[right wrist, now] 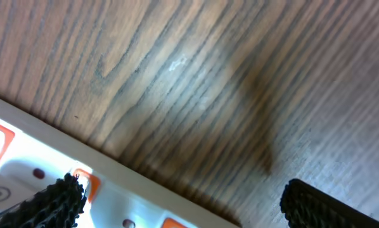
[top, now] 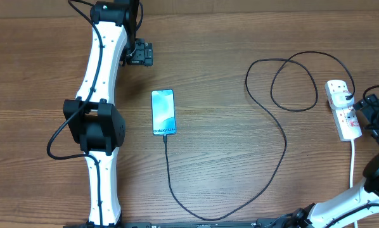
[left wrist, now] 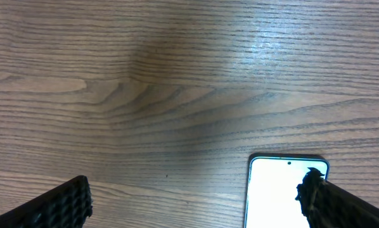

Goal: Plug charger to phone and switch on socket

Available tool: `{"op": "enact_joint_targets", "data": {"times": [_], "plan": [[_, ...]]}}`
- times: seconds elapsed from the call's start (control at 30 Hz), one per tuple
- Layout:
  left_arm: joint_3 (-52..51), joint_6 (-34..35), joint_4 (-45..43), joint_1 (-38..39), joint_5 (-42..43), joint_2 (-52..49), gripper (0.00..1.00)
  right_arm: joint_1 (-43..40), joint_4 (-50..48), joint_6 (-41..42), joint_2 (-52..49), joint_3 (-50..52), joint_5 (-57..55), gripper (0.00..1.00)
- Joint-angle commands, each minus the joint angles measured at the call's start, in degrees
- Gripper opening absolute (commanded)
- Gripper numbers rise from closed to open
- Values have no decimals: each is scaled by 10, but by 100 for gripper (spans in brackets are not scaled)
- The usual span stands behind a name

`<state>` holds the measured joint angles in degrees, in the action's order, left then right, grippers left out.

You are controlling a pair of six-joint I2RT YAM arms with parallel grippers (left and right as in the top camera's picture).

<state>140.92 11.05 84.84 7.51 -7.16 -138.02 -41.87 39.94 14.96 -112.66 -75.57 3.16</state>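
My left tool (top: 141,54) stands released with nothing in it. Its wrist view cuts off both fingers (left wrist: 63,206) and all but the top edge of the phone (top: 163,113), which lies flat mid-worktop (top: 240,183). My right tool (top: 373,117) is released too, empty, just beside the socket (top: 341,107) at the right edge. Its camera catches only a slice of it with orange-red switches (right wrist: 82,180), their position unreadable. The charger (top: 284,145) loops from the socket to the phone's near end; I cannot tell if the tip is seated. The screen reads "Galaxy S24".
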Motion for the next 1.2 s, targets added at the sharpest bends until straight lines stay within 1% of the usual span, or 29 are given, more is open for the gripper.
{"op": "enact_joint_targets", "data": {"times": [0.0, 0.2, 0.67, 1.17], "plan": [[5, 10, 0, 1, -7, 7, 100, 4, -15, -2, 4, 18, -1, 100], [5, 10, 0, 1, -7, 7, 100, 4, -20, -2, 4, 21, 34, 100], [5, 10, -1, 1, -7, 7, 100, 4, -20, -2, 4, 32, 33, 100], [5, 10, -1, 1, -7, 7, 100, 4, 2, -2, 4, 32, 34, 100]]}}
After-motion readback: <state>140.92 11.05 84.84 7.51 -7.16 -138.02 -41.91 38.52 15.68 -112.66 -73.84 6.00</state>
